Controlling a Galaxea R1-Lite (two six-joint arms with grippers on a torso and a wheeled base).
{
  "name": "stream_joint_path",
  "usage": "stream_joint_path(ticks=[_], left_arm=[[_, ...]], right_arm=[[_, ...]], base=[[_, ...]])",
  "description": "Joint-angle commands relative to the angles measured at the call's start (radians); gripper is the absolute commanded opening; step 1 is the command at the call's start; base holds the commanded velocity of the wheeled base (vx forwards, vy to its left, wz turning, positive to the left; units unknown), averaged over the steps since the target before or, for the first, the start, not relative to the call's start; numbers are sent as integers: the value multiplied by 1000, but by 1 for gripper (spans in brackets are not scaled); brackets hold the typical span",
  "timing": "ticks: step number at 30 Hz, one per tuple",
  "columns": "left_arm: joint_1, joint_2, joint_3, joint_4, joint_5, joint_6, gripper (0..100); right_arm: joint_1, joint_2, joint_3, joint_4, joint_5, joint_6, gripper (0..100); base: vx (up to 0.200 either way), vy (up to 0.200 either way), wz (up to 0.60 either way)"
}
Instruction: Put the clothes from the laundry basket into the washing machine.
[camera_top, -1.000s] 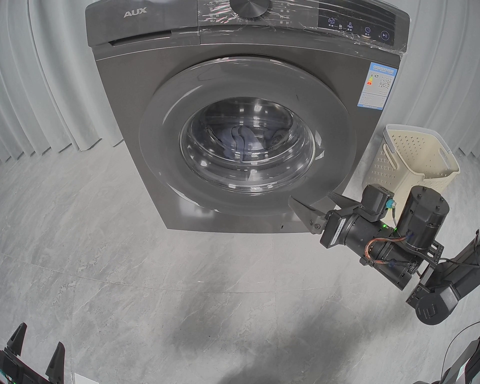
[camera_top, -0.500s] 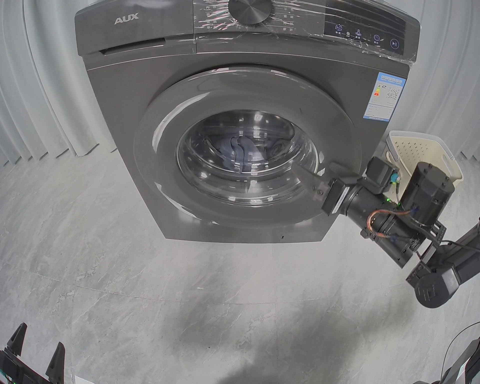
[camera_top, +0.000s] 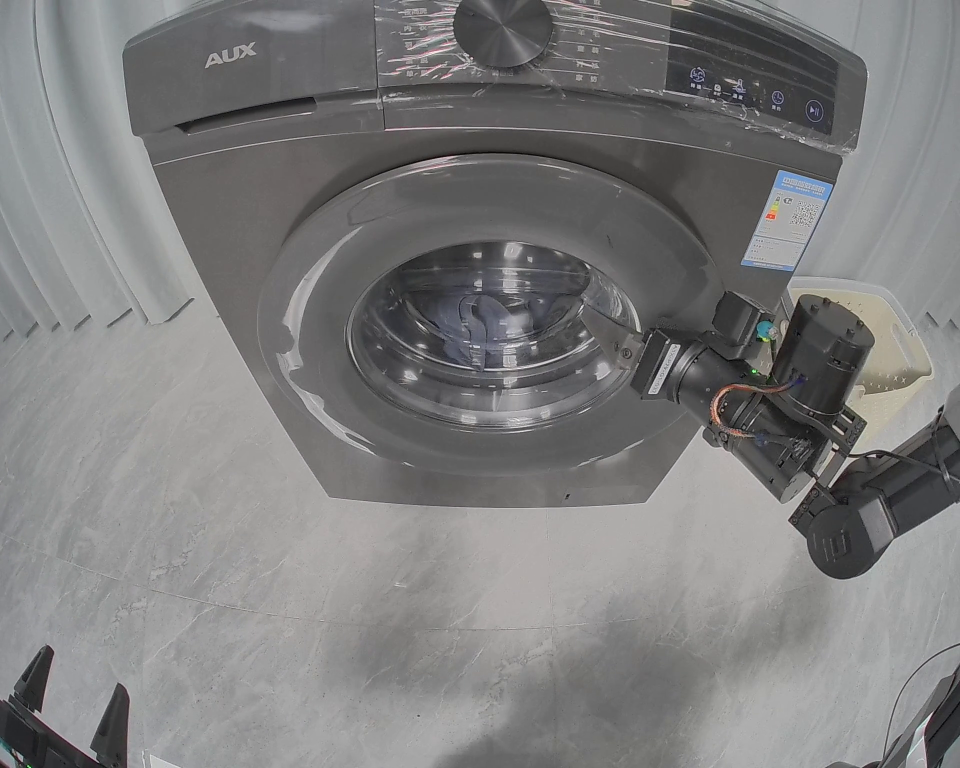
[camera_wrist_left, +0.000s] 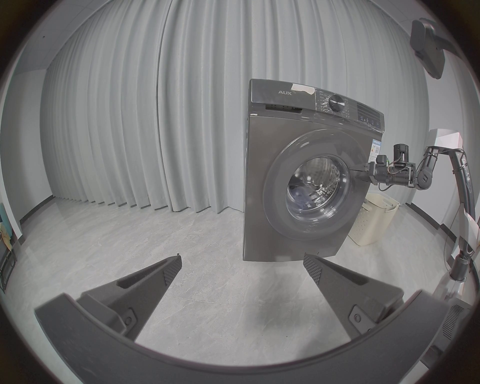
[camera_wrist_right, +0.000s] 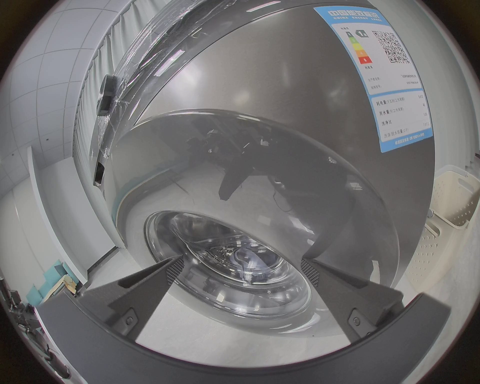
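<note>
— Where is the right claw (camera_top: 622, 335) now?

— You find it close before the right rim of the round glass door (camera_top: 330, 300) of the dark grey metal front-loading washing machine (camera_top: 250, 190). Its two fingers are spread apart and nothing is between them; the right wrist view (camera_wrist_right: 240, 262) shows this well. I cannot tell whether a finger touches the door.

— Did it move?

— Yes. One second ago it was lower, before the bottom right corner of the machine, under the door. Since then it has risen and gone in toward the glass. Please note that the head camera also came nearer, so the machine looks larger; the machine itself did not move.

— And the clothes?

— The dark blue-grey clothes (camera_top: 485, 320) lie inside the drum, behind the glass, as before. The door looks shut against the front.

— The basket?

— The cream perforated plastic laundry basket (camera_top: 905, 350) stands on the grey marbled tile floor (camera_top: 300, 620), just beside the right side of the machine and behind the right arm.

— The left claw?

— You see the left claw (camera_top: 80, 675) low at the robot's left, well apart from the machine, fingers released and holding nothing, unchanged.
</note>
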Motion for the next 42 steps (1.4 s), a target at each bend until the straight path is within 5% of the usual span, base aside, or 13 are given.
stream_joint_path(ticks=[1,6,7,10,14,18,25,30,42], left_arm=[[0,-12,15,0,0,0,100],[0,-12,15,0,0,-1,100],[0,-12,15,0,0,-1,100],[0,-12,15,0,0,-1,100],[0,-12,15,0,0,-1,100],[0,-12,15,0,0,0,100],[0,-12,15,0,0,0,100],[0,-12,15,0,0,0,100],[0,-12,15,0,0,-1,100]], right_arm=[[-20,-5,-58,-58,-14,-6,100],[47,-69,61,-67,32,-7,100],[106,-121,160,-54,86,-6,100],[173,-192,313,-50,140,-7,100],[221,-229,466,-67,151,-12,100],[221,-264,516,-70,149,-15,100],[199,-364,542,-56,137,-39,100],[86,-448,626,-56,134,-118,100],[-143,-668,772,-50,137,-196,100]], base=[[0,0,0],[0,0,0],[0,0,0],[0,0,0],[0,0,0],[0,0,0],[0,0,0],[0,0,0],[0,0,0]])
